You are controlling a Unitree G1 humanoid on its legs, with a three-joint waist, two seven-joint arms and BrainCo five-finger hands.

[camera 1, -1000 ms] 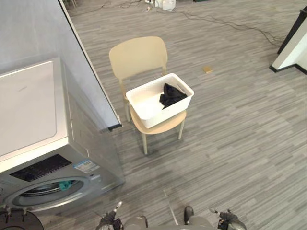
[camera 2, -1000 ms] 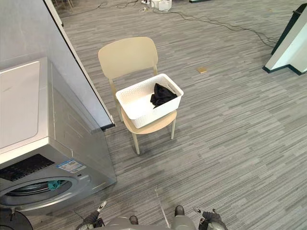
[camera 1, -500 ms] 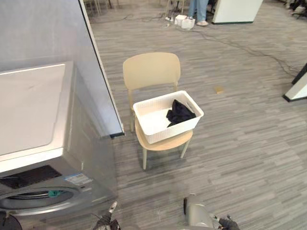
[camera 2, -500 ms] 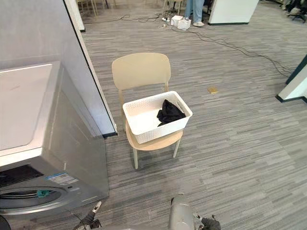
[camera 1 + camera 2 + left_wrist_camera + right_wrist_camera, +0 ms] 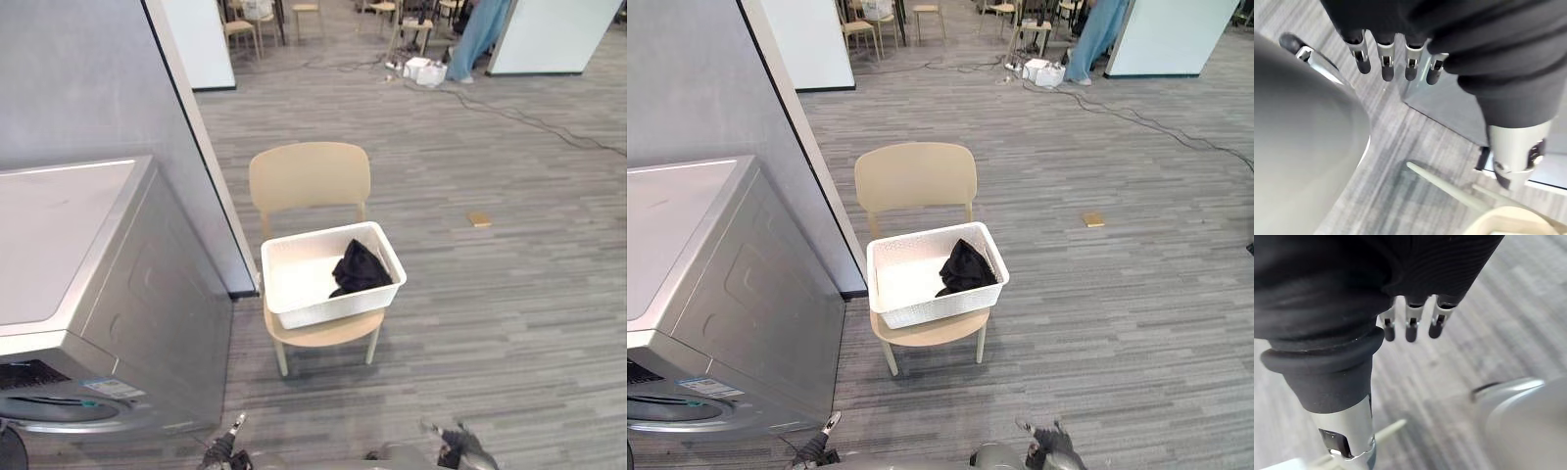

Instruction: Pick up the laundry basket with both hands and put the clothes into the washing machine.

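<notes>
Hanging low at my sides, my left hand (image 5: 1386, 61) and right hand (image 5: 1411, 326) have straight, slack fingers and hold nothing. My view has tilted up over the last second, so the washer (image 5: 98, 294) now sits lower left. Nothing itself moved. I judge I'm lining up on the basket (image 5: 331, 311). It rests untouched on the chair (image 5: 310, 182) ahead, with the black clothes (image 5: 360, 267) inside at its right end.
</notes>
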